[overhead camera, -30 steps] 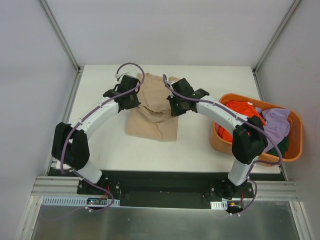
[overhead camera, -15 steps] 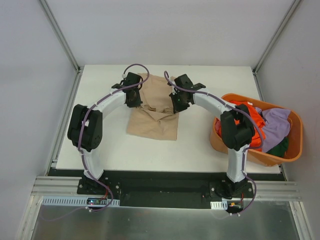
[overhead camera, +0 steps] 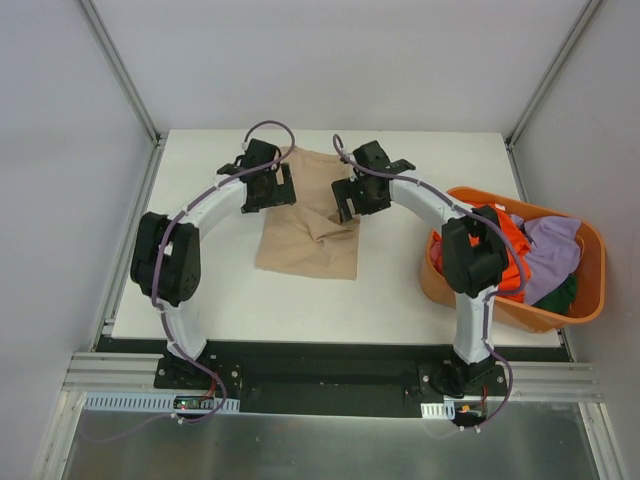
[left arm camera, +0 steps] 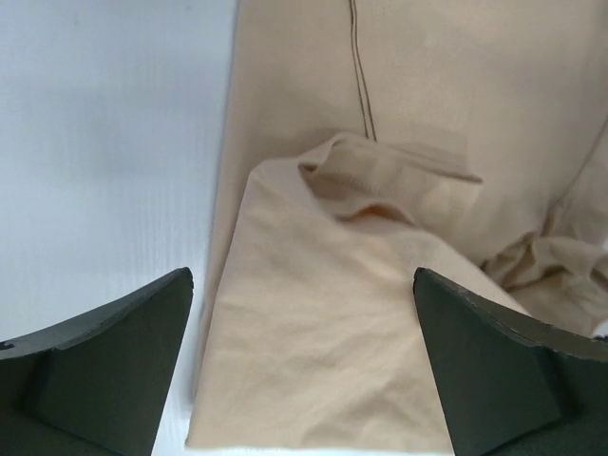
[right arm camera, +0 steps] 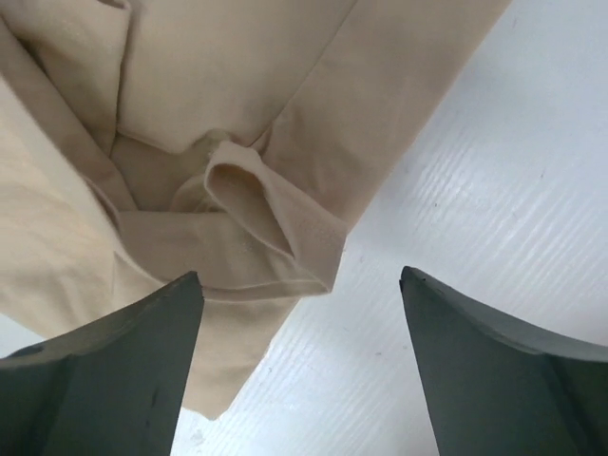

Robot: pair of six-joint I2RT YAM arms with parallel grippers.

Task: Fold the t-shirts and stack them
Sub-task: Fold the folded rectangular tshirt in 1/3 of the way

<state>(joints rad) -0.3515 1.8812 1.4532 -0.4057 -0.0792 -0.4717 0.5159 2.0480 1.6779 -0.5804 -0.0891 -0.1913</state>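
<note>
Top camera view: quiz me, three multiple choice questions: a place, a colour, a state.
1. Where is the orange basket? A) right of the laid-out t-shirt B) left of it C) on it
2. What colour is the laid-out t-shirt? A) green B) tan C) lavender
3. How do both arms' jaws stand? A) shut on cloth B) shut on the basket C) open, empty
1 A, it sits by the table's right edge; 2 B, tan in every view; 3 C, wrist views show wide empty gaps.
</note>
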